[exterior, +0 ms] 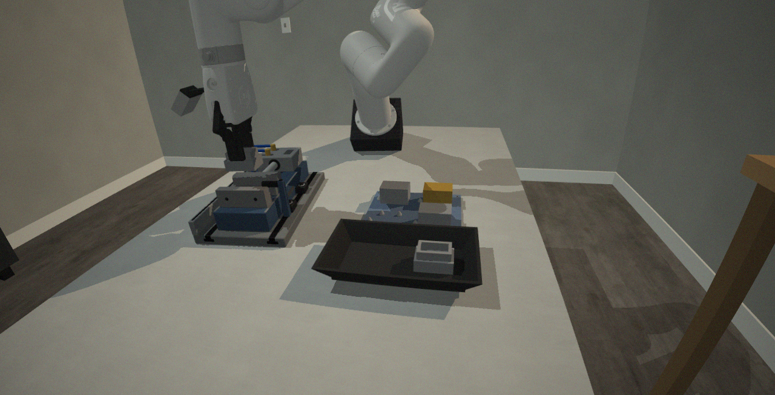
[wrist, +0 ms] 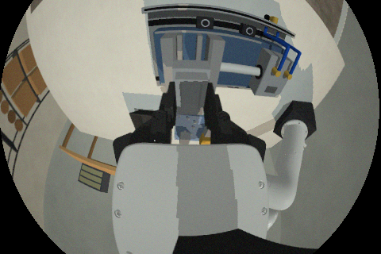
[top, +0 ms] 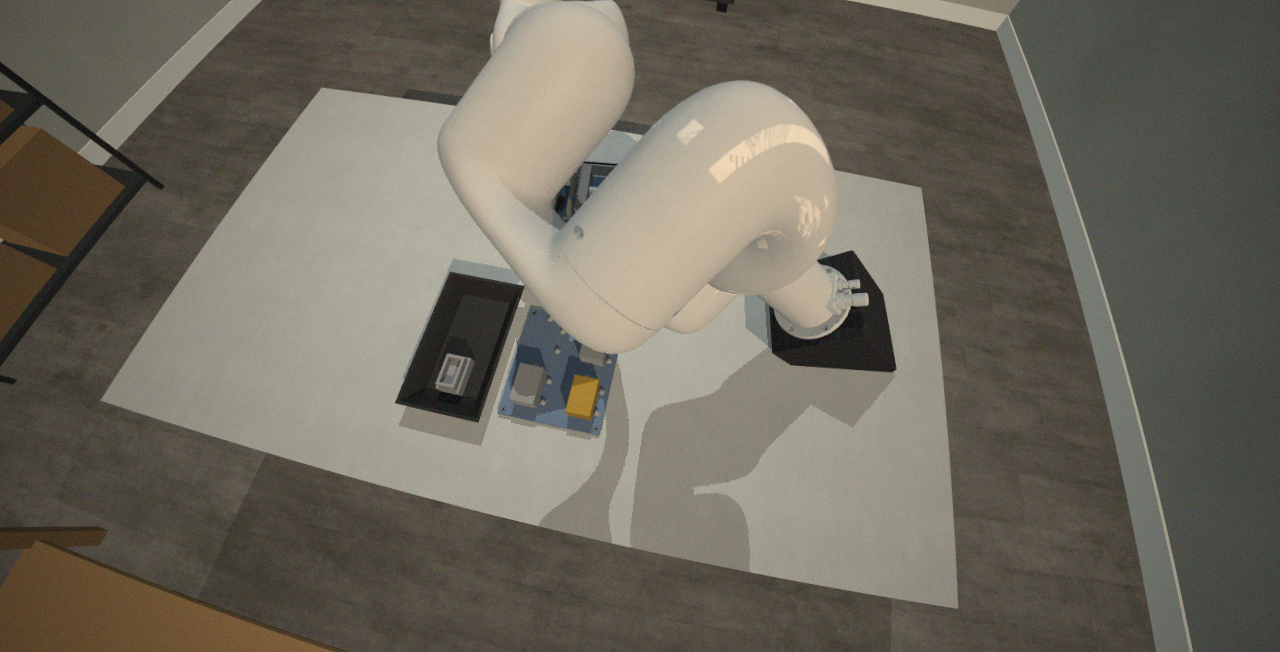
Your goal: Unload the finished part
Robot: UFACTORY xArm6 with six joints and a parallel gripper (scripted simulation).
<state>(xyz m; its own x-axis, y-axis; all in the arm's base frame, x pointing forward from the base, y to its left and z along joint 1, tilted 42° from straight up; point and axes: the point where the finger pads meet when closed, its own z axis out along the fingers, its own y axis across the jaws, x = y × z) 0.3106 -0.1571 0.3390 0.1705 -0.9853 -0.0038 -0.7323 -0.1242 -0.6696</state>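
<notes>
My gripper [exterior: 238, 149] is shut on the finished part [exterior: 238, 163], a small grey block, and holds it just above the jaws of the blue and grey vise [exterior: 254, 202] at the left of the mat. In the wrist view the part [wrist: 192, 98] sits between my dark fingers, in front of the vise [wrist: 212, 53]. The black outfeed tray [exterior: 398, 254] lies to the right of the vise; it also shows in the overhead view [top: 460, 339]. In the overhead view my arm hides the gripper and most of the vise.
Another grey pocketed part [exterior: 433, 257] lies in the tray's right end, pocket up. Behind the tray a blue fixture plate [exterior: 414, 205] carries two grey blocks [exterior: 393, 192] and a yellow block [exterior: 437, 192]. My base [exterior: 376, 132] stands at the mat's far edge.
</notes>
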